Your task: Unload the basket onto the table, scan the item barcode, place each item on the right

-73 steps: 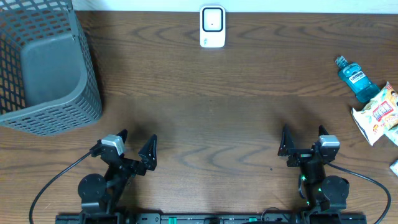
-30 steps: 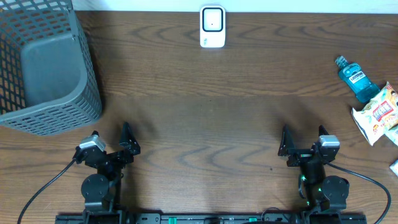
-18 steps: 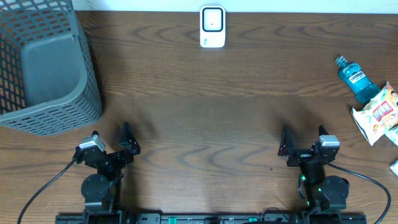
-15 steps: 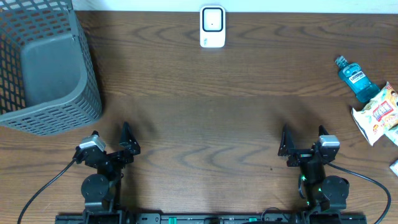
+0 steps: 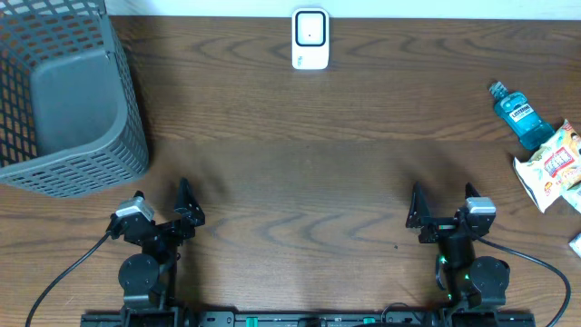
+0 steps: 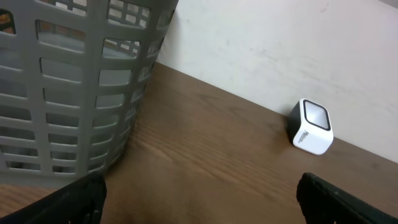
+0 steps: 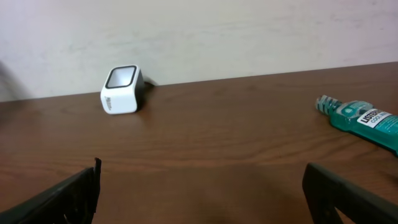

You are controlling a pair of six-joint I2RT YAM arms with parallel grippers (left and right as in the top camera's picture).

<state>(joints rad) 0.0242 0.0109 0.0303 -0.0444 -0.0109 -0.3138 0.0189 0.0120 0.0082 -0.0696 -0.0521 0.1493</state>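
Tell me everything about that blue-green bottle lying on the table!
The bottle looks like clear plastic full of teal liquid, with a ribbed cap and a blue and white label. It lies on its side on the wooden table, far to the right, with its cap pointing away from the robot. Its base ends right by a snack packet. Nothing grips it.

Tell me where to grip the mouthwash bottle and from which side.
Grip the bottle across its body, nearer the cap, probably coming straight down with the right gripper. It lies flat on its side, cap toward the far side, and the snack bag crowds its base, so the upper body is freest. Set the jaws across its length.
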